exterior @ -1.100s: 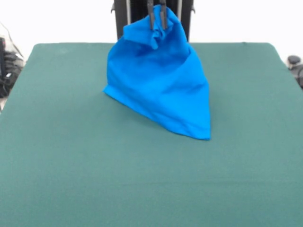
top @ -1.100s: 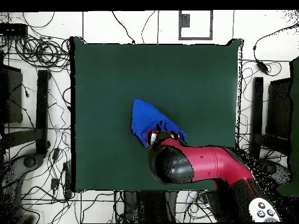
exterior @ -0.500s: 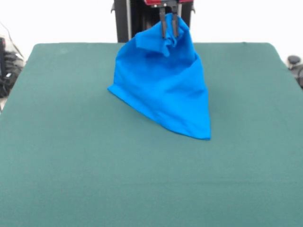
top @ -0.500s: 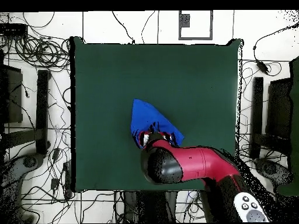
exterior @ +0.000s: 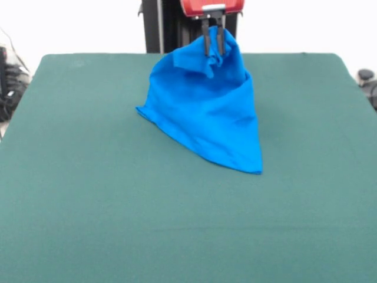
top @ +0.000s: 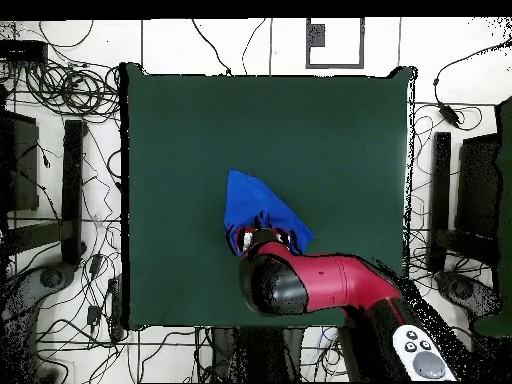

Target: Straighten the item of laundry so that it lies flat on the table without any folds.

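Laundry item (exterior: 206,112) hangs as a tent from the gripper (exterior: 212,47), jaws pinched on its peak, lower edge on the table (exterior: 88,188); dragging sideways while lowering should spread it flat

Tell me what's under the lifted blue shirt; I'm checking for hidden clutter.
Only the green table shows around the shirt, which the pincer holds up by its top. The draped cloth covers whatever lies beneath it.
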### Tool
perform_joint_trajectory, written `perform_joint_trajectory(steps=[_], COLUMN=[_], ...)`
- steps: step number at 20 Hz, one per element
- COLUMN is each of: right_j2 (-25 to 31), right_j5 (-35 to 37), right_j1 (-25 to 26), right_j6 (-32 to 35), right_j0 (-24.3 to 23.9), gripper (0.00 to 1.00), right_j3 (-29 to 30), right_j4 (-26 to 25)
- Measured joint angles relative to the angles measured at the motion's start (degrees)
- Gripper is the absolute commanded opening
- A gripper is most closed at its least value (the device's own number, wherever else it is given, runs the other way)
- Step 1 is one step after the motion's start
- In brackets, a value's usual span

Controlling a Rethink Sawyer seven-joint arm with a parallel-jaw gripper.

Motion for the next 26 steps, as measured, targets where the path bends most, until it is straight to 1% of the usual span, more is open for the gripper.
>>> perform_joint_trajectory(steps=[18,21,26], right_j2=[-0.49,-0.60,-1.13], right_j5=[-2.11,-2.88,-4.65], right_j1=[0.34,0.94,3.44], right_j6=[0.00,0.00,0.00], right_j0=[-2.35,-2.40,-2.16], gripper=[0.00,0.00,0.00], right_j3=[0.50,0.49,0.48], right_j4=[0.01,0.01,0.02])
